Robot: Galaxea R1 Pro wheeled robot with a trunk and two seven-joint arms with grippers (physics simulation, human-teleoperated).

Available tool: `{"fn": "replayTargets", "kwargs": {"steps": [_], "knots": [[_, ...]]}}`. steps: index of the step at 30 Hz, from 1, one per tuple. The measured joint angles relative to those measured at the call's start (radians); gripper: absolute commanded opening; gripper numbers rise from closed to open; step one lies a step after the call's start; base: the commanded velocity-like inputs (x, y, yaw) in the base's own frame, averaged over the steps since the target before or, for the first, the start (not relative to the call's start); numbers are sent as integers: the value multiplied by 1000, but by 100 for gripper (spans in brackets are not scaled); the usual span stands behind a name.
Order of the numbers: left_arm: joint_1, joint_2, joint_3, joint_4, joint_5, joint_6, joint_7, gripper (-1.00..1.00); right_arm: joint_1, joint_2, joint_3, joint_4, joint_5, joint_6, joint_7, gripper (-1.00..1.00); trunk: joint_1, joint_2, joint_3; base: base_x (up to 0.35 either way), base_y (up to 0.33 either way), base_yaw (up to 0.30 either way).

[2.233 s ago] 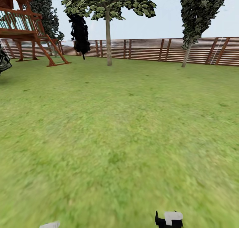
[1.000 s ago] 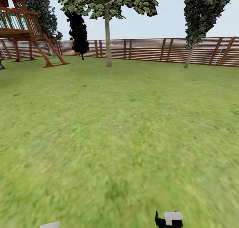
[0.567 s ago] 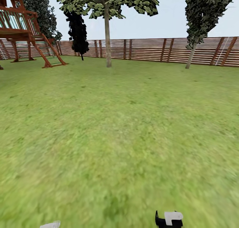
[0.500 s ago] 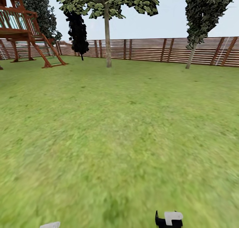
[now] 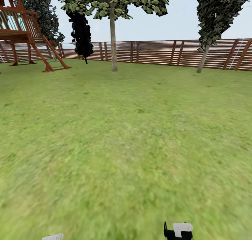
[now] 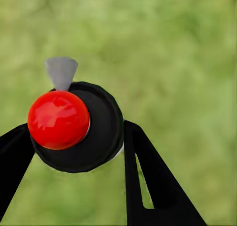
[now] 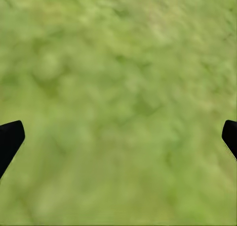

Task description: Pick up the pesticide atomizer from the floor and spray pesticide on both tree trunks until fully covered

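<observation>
1. Ground: the floor (image 5: 126, 145) is a wide green lawn, blurry toward the camera, running back to a brown slat fence (image 5: 157, 52).

2. Atomizer: in the left wrist view the pesticide atomizer (image 6: 79, 124) sits between the two black fingers (image 6: 148, 181) of the left gripper (image 6: 74, 161). It is seen from above — a round black top with a glossy red ball cap offset to one side and a small grey nozzle beside it. Its long axis runs along the camera's line of sight, down toward the grass; the nozzle points sideways, away from the fingers.

3. Left jaws: closed around the atomizer's black body, one finger on each flank.

4. Right gripper (image 7: 118, 137): jaws spread wide, only the two black fingertips (image 7: 10, 139) showing at opposite edges of the right wrist view, with nothing but grass between them.

5. Head view, lower edge: a white tip on the robot's left and a black-and-white arm part (image 5: 178, 230) on its right, both low over the lawn.

6. Far ground: a thin-trunked leafy tree (image 5: 113, 33) stands ahead before the fence, a leaning dark-foliage tree (image 5: 210, 26) well to its right, and a small black-leaved tree (image 5: 82, 33) to its left.

7. A red-brown wooden play tower (image 5: 24, 33) stands at far left — near the fence line.
</observation>
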Motion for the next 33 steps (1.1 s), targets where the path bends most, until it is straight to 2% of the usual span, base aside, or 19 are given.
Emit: {"fn": "replayTargets", "kwargs": {"steps": [33], "knots": [[0, 0, 0, 0, -1, 0, 0, -100, 0, 0, 0, 0, 0, 0, 0, 100, 0, 0, 0, 339, 0, 0]]}}
